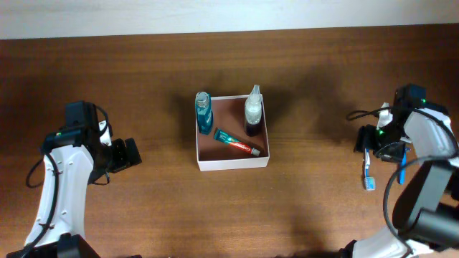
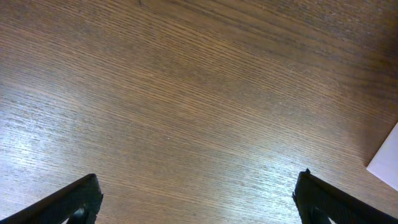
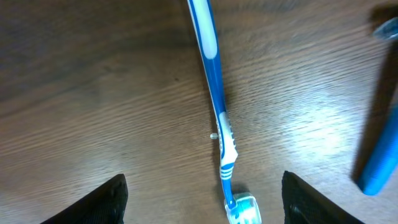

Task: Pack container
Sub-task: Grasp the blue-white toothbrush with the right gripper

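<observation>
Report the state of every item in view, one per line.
container: open-topped, partly packed
mouthwash bottle: upright in container
spray bottle: upright in container
toothpaste tube: flat in container
toothbrush: on table, not gripped
left gripper: fingers open, empty
right gripper: fingers open over toothbrush

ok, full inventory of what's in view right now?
container: 1, white walls, reddish-brown inside, table centre
mouthwash bottle: 1, blue, upright in container's far-left corner
clear bottle: 1, clear with white top, container's far-right corner
toothpaste tube: 1, red and teal, lying in container
toothbrush: 1, blue and white, on table at right
blue item: 1, right of toothbrush, too cropped to identify
table: 1, brown wood
left gripper: open, over bare table
right gripper: open, above toothbrush
</observation>
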{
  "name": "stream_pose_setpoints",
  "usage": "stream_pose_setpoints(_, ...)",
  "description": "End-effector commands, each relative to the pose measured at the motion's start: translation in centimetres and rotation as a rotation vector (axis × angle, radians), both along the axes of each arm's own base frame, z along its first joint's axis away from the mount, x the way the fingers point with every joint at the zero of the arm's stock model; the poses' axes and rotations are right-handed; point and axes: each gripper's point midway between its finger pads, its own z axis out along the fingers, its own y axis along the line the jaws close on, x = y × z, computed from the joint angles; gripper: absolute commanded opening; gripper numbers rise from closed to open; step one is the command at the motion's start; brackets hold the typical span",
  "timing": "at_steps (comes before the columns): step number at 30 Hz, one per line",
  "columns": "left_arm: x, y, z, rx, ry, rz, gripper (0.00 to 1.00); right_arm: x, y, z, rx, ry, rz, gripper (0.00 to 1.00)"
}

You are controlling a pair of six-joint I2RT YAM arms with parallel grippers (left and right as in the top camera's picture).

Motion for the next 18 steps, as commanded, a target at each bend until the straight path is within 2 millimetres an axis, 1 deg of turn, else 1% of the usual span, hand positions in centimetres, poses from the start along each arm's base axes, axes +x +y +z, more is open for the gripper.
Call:
stream_pose_setpoints(1,0.4,0.0,0.3,-0.006,-0.011,-0.014,0.99,-0.5,0.4,-2.0,0.042,0.05,-0.021,0.72)
stream_pose_setpoints(3,0.4,0.0,0.3,-0.006,-0.011,-0.014,0.99,-0.8,0.5,-2.9,0.053,0.079,-0.025,0.72)
stream_pose_setpoints(6,0.4,0.0,0.3,-0.006,-0.011,-0.014,0.99,-1.0,0.5,-3.7,0.058,0.104,-0.026,0.72)
stream_pose_setpoints(10,0.4,0.0,0.3,-0.006,-0.011,-0.014,0.99,-1.2,0.5,-4.2,0.059,0.115,-0.026,0.71)
stream_pose_setpoints(15,0.4,0.0,0.3,-0.006,-0.011,-0.014,0.99,-1.4,0.7,-4.6,0.063,0.125,-0.026,0.64)
stream_pose_setpoints(16,0.4,0.0,0.3,-0.006,-0.009,-0.014,0.99,-1.5,0.7,-4.6,0.064,0.125,-0.026,0.62)
stream_pose_setpoints(18,0.3,0.0,0.3,-0.007,-0.007,-0.014,0.99,-1.6,0.7,-4.7,0.064,0.127,-0.026,0.54)
